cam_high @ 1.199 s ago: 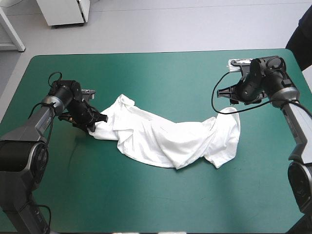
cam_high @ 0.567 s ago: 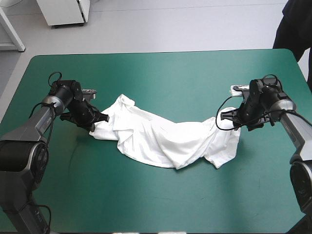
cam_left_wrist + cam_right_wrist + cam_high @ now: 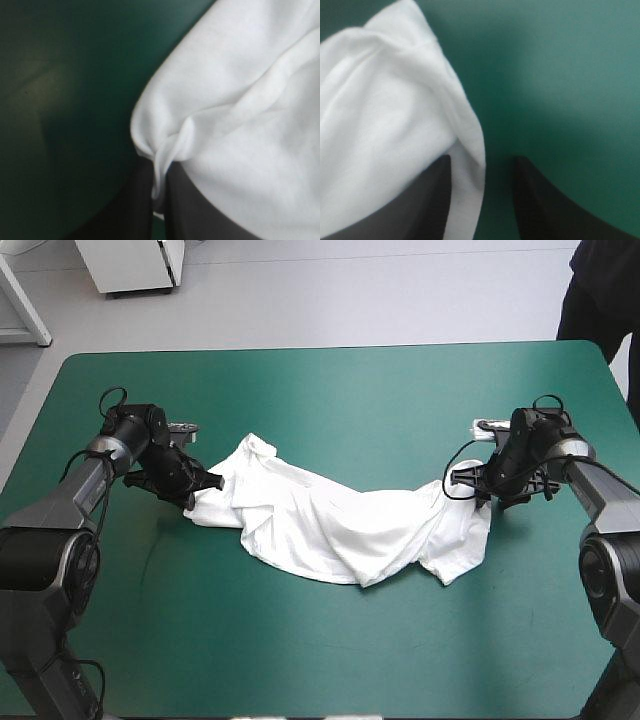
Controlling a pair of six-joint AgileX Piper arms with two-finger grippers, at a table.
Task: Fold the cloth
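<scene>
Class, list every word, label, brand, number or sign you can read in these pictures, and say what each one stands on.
There are none to read. The T-shirt shows plain white cloth with no print or tag in any view. The teal-green table cover bears no writing or marks.

Table (image 3: 320, 640) w/ teal-green cover: rounded corners, smooth, faint sheen nr left-front; fills most of high view.

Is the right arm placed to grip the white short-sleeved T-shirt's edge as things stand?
Probably yes: its open jaws straddle the edge of the white short-sleeved T-shirt, with only teal-green table cover beside it.
</scene>
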